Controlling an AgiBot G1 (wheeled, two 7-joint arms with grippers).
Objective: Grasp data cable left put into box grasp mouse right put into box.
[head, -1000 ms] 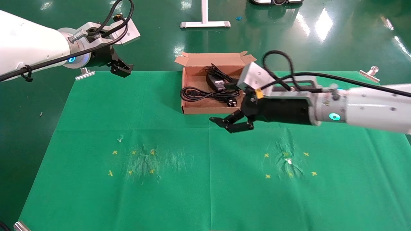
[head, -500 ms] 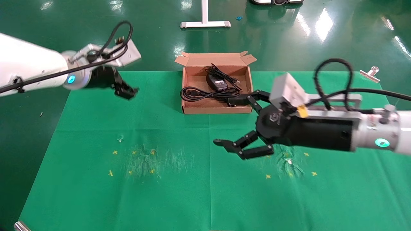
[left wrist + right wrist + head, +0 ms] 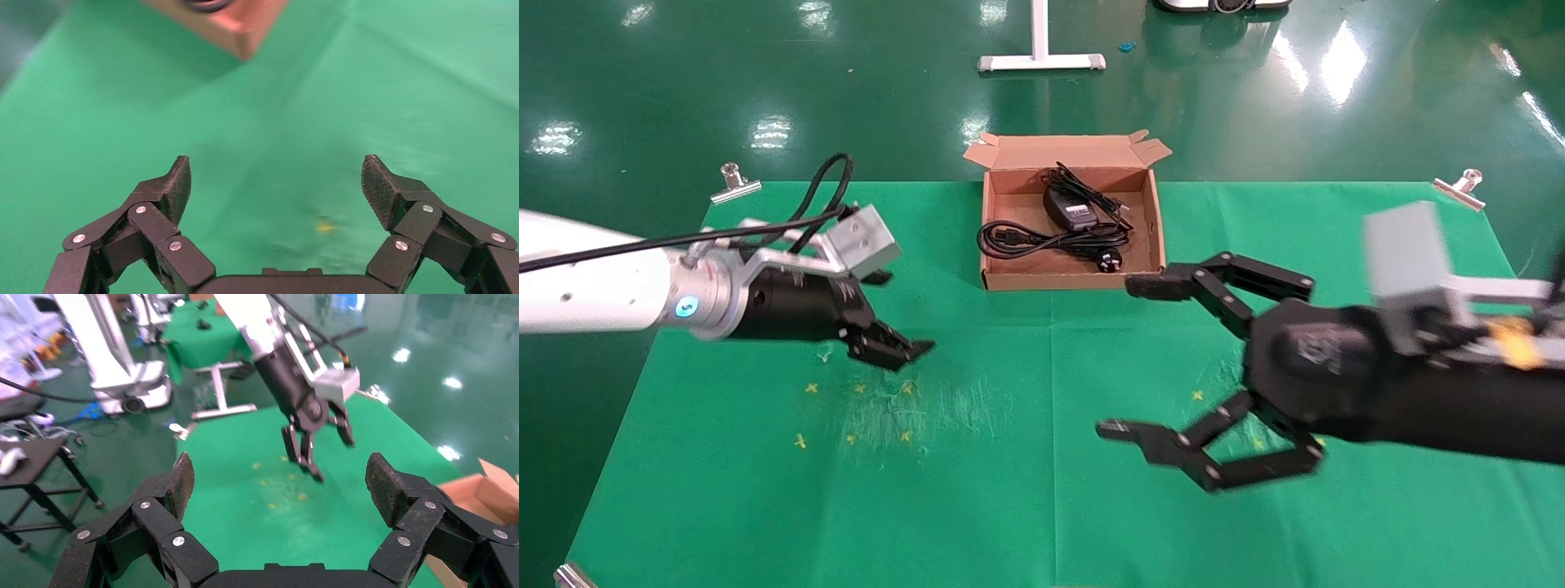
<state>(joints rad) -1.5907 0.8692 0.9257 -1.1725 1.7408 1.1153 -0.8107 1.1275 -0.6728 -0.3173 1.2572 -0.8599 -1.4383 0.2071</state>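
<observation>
The brown cardboard box [image 3: 1066, 281] stands open at the table's far middle. Inside it lie the thick black data cable [image 3: 1017, 238] with its pronged plug and the black mouse [image 3: 1068, 211] with its grey label up. My left gripper [image 3: 901, 314] is open and empty, low over the cloth to the left of the box; in the left wrist view [image 3: 275, 168] only green cloth lies between its fingers, with a box corner [image 3: 235, 30] beyond. My right gripper [image 3: 1120, 357] is open and empty, in front and to the right of the box; it also shows in the right wrist view [image 3: 278, 465].
Green cloth [image 3: 1042, 506] covers the table. Yellow crosses mark worn patches at front left [image 3: 883, 408] and front right [image 3: 1254, 416]. Metal clips [image 3: 733, 184] hold the far corners. A white stand [image 3: 1040, 59] is on the floor behind. The right wrist view shows the left gripper [image 3: 315, 441].
My right gripper has drawn back from the box toward the front right, open and empty. My left arm has swung from the far left corner down over the cloth near the left marks.
</observation>
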